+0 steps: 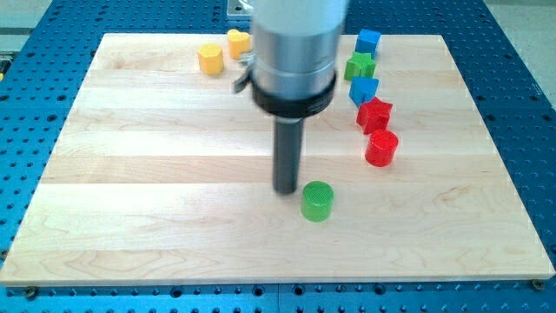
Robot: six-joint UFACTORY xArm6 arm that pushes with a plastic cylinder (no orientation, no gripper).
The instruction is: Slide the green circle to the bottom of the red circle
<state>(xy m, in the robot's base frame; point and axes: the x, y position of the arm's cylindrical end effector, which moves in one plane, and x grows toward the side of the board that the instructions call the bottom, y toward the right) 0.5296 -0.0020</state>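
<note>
The green circle [317, 201] lies on the wooden board, a little right of the middle and toward the view's bottom. The red circle [381, 148] stands up and to the right of it, with a clear gap between them. My tip [287, 190] rests on the board just left of the green circle, close to its upper left edge, touching or nearly so. The arm's grey body rises above the tip and hides part of the board's top middle.
A red star-like block [374, 114] sits just above the red circle. Above it come a blue block [363, 89], a green block [360, 66] and a blue cube [368, 41]. Two yellow blocks [209, 58] [238, 42] lie at the top left of the arm.
</note>
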